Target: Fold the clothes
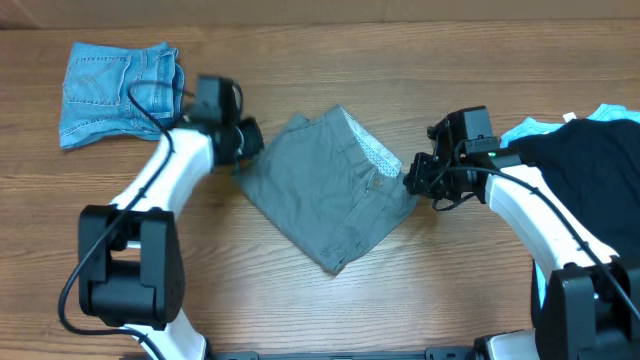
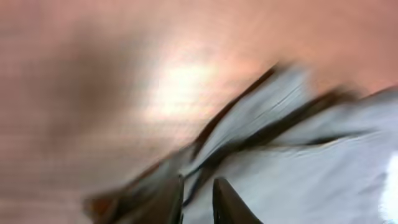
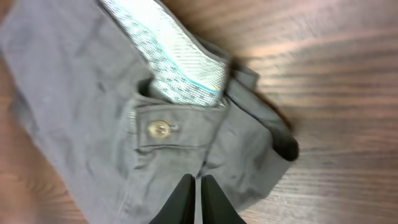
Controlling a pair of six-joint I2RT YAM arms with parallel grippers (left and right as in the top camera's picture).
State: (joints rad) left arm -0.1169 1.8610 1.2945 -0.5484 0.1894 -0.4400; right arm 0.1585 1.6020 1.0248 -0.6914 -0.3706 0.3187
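Note:
Grey trousers lie folded into a rough diamond at the table's middle, the whitish lining showing at their upper right. My left gripper is at their left corner. The left wrist view is blurred: that gripper has its fingers a little apart over the pale cloth, and I see nothing pinched. My right gripper is at the trousers' right corner. In its wrist view it is shut, tips together just above the waistband below the button.
Folded light-blue denim shorts lie at the back left. A black garment lies over a pale-blue one at the right edge, close behind the right arm. Bare wood table surrounds the trousers.

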